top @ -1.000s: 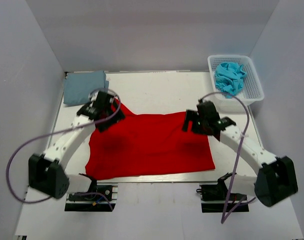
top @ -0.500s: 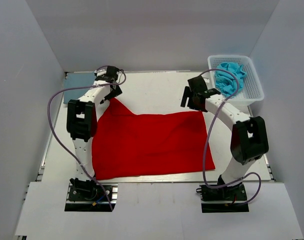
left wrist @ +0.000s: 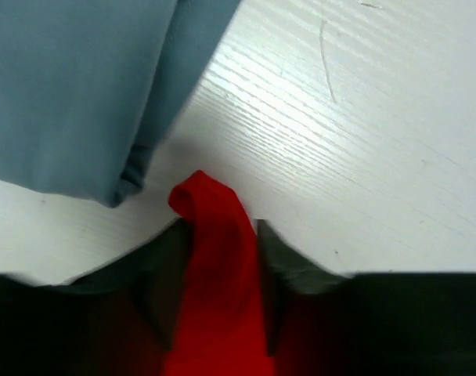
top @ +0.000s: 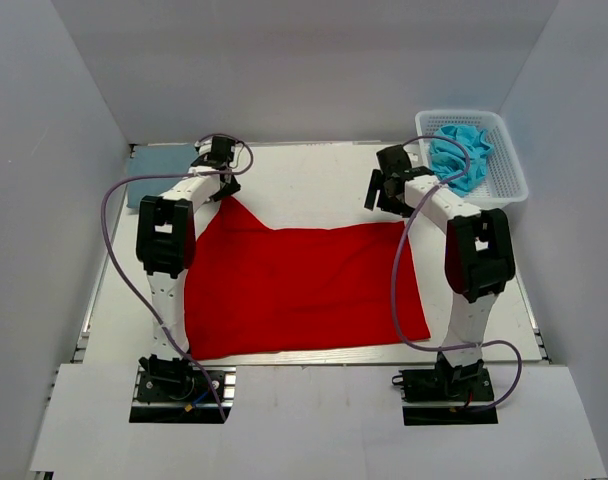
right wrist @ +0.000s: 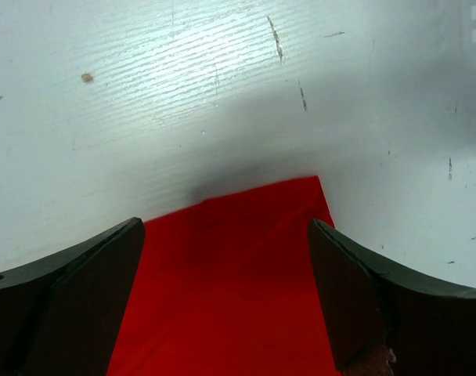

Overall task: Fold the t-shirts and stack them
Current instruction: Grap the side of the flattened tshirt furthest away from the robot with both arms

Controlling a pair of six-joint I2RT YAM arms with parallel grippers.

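Observation:
A bright red t-shirt [top: 304,285] lies spread flat across the middle of the table. My left gripper [top: 222,186] is at its far left corner, which is drawn up into a point. In the left wrist view that gripper [left wrist: 218,229] is closing on a bunched tuft of the red cloth [left wrist: 209,196]. My right gripper [top: 388,196] hovers over the far right corner. Its jaws [right wrist: 225,227] stand wide open on either side of the red corner [right wrist: 238,313]. A folded grey-blue t-shirt [top: 156,162] [left wrist: 73,86] lies at the far left. A turquoise t-shirt [top: 460,152] is crumpled in the basket.
The white mesh basket [top: 510,172] stands at the far right corner of the table. Grey walls close in the table on three sides. The folded grey-blue shirt's edge lies just left of my left fingers.
Both arms have reached out from over the shirt to its far corners. The left gripper is closing on the far left corner and the cloth there is pulled to a point. The right gripper stays open.

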